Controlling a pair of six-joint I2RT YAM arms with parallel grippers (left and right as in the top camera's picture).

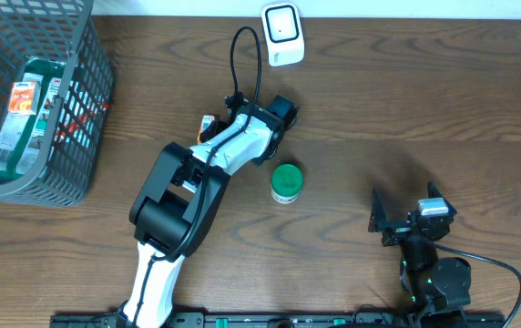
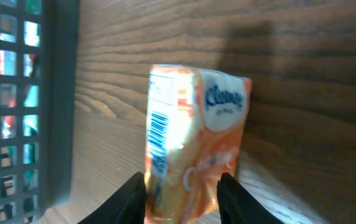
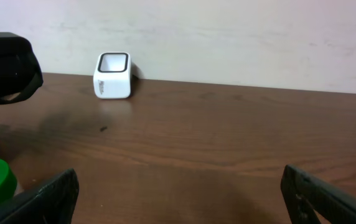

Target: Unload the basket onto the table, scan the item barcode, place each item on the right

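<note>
Though open only partway, brackets the near end of the tissue pack (image 2: 196, 124) with the left gripper (image 2: 181, 183): 1 dark finger (image 2: 130, 200) close against each long side. Cannot tell from the wrist view whether pressing the pack or merely standing beside it. Shows the pack orange and white, lying on the wood table (image 2: 309, 137), with a blue barcode (image 2: 158, 140) running down its left edge and a brand name near its far end. Puts the grey mesh wall of the basket (image 2: 16, 93) at the left of that same view, apart from the pack.

Seen from overhead, hides nearly all of the pack beneath the left wrist at mid-table, with just an orange corner peeping out at the wrist's left side. Places that spot between the basket, well apart at the far left, and the white scanner (image 1: 281, 35), apart at the table's back edge. Finds a green-lidded jar (image 1: 286, 182) standing upright just beside the left arm (image 1: 188, 191), on its right. Holds several packaged goods inside the basket.

Gapes fully wide at the right gripper (image 3: 179, 180), both fingers far apart, gripping and touching nothing. Hovers high near the table's front right, well away from pack and jar, facing the scanner across the table.
</note>
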